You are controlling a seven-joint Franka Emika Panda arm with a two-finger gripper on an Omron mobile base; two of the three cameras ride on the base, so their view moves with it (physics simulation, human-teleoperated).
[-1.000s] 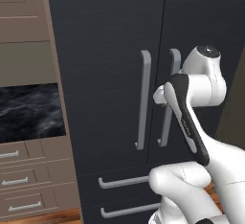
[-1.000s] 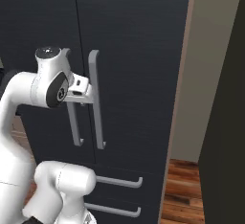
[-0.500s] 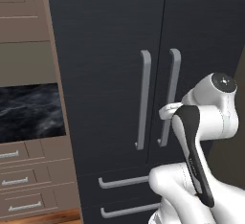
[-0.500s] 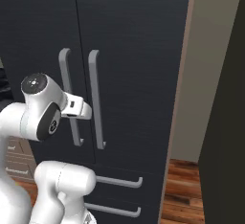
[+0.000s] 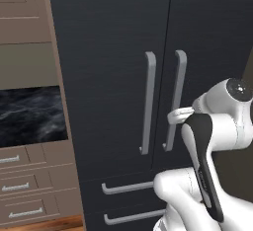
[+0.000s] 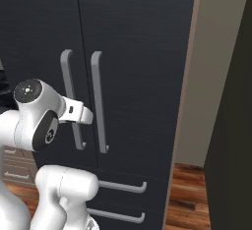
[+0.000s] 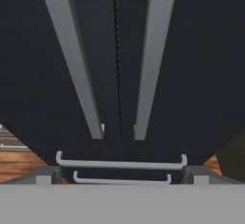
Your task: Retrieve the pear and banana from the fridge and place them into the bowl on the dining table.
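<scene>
Opening the fridge [image 5: 113, 77] is the step in hand, as I judge it; both doors sit shut, so the pear and banana must lie hidden inside, and bowl and dining table are elsewhere; the fridge stands dead ahead at twelve o'clock of the arm in both base views. To do this well, I would pick one door handle and commit: in the hand view the left door handle [image 7: 72, 60] runs toward eleven o'clock and the right door handle [image 7: 153, 55] toward one o'clock, with the door seam between them, so the hand is aimed at the gap rather than at either bar; it should shift sideways until one bar sits squarely between the tips, then close and pull along the door's arc. The gripper [image 7: 119, 180] is released, jaws spread wide with nothing between them, and stands just short of the handles.

Counted: two doors; two long vertical handles; two lower drawers, each with one bar handle [image 7: 119, 163]; three tan cabinet drawers [image 5: 29, 185] at eight o'clock in the left base view, under a black marble counter [image 5: 29, 116]; one wood floor [image 6: 189, 194].
</scene>
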